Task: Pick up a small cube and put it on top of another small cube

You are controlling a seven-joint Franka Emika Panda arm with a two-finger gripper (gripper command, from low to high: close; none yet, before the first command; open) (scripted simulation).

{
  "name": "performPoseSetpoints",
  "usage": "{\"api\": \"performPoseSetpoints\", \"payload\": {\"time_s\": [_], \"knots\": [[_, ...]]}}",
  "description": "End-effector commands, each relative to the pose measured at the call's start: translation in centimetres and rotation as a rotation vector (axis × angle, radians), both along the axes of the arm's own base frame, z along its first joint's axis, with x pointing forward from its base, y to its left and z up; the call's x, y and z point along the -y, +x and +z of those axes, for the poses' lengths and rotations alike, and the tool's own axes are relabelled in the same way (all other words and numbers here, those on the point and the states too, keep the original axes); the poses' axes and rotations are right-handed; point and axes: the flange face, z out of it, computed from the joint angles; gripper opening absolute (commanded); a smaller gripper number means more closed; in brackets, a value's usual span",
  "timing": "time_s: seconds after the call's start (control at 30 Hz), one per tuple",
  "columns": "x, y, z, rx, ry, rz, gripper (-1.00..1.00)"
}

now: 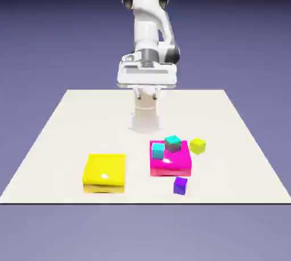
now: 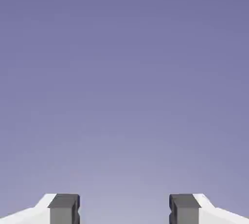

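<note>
"Where's the small purple cube (image 1: 180, 185)?"

"Lower right of centre in the exterior view, on the table (image 1: 85, 123) near the front edge, just in front of the magenta block (image 1: 170, 166). Only that view shows it; the hand view is filled by the blue-violet backdrop (image 2: 124, 82) above the fingertips."

"And the gripper (image 1: 147, 96)?"

"Wide, with only backdrop between its tips. The hand view makes that plain: one grey tip at the bottom left, the other at the bottom right, well apart. In the exterior view the tips look tiny, just above the middle of the frame, under the white arm (image 1: 146, 24)."

"What else does the exterior view alone give?"

"A cyan cube (image 1: 158, 151) on the left part of the magenta block, and a teal cube (image 1: 173, 143) at that block's far edge. I can't tell whether the teal one rests on it or stands behind."

"Further right?"

"A yellow-green cube (image 1: 197, 146), near the block's upper right corner. The glossy yellow block (image 1: 105, 173) sits at the lower left, apart from the magenta one."
</note>
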Motion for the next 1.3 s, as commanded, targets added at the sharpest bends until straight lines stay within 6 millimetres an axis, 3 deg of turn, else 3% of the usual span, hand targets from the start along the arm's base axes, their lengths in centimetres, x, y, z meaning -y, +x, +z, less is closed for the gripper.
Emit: {"api": "performPoseSetpoints", "payload": {"time_s": [0.0,0.33,0.73,1.0,1.27], "knots": [[-0.9,0.8,-0.8,-0.051,-0.034,0.032,0.0],[-9.9,6.1,-10.0,-0.526,-0.369,0.334,0.0],[-18.6,8.1,-20.6,-0.952,-0.756,0.633,0.0],[-23.3,8.6,-25.7,-1.133,-0.98,0.765,0.0],[-26.5,9.7,-29.4,-1.264,-1.147,0.818,0.0]]}}
